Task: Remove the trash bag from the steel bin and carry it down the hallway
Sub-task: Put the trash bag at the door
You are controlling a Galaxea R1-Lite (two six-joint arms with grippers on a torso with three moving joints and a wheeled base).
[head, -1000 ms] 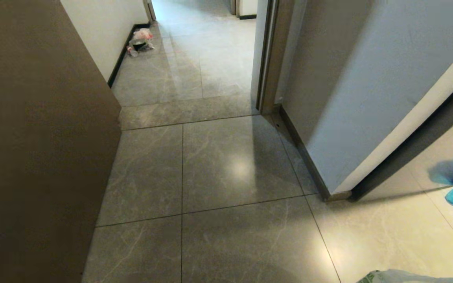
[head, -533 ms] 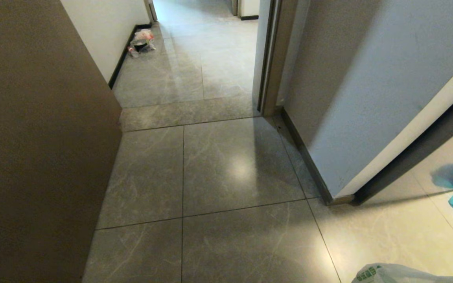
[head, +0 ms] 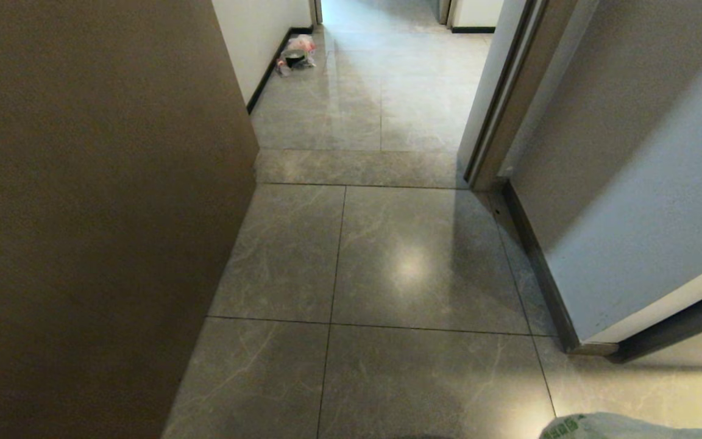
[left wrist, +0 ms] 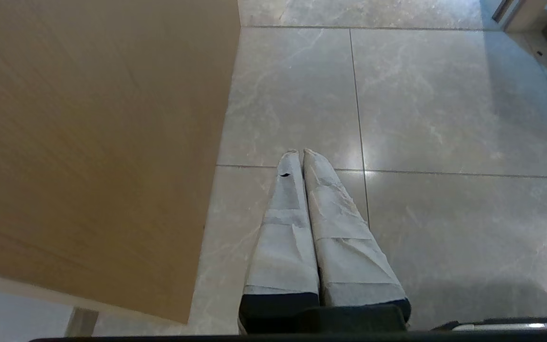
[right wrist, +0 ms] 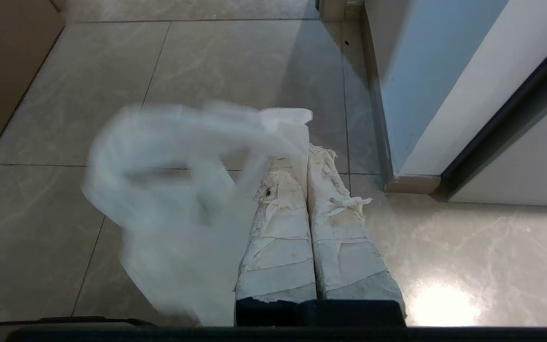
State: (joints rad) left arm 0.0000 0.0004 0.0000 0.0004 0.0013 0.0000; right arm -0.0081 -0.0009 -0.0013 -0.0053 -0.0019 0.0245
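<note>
The trash bag (right wrist: pixel 169 190), thin whitish plastic, hangs blurred beside my right gripper (right wrist: pixel 302 161), which is shut on a strip of the bag's top edge. In the head view only the bag's crinkled top with green printing (head: pixel 619 425) shows, at the bottom right edge. My left gripper (left wrist: pixel 301 152) is shut and empty, and it hangs over the grey floor tiles. The hallway (head: pixel 387 91) runs ahead through the doorway. The steel bin is out of view.
A brown wooden panel (head: pixel 83 213) fills the left side. On the right stands a pale wall (head: pixel 631 201) with a dark baseboard, ending at a door frame (head: pixel 503 103). A small clear bag with pink contents (head: pixel 295 55) lies by the hallway's left wall.
The whole head view has shifted to the right, so the camera has turned left. The blue bag at the right edge has left the picture. The trash bag stays at the bottom right.
</note>
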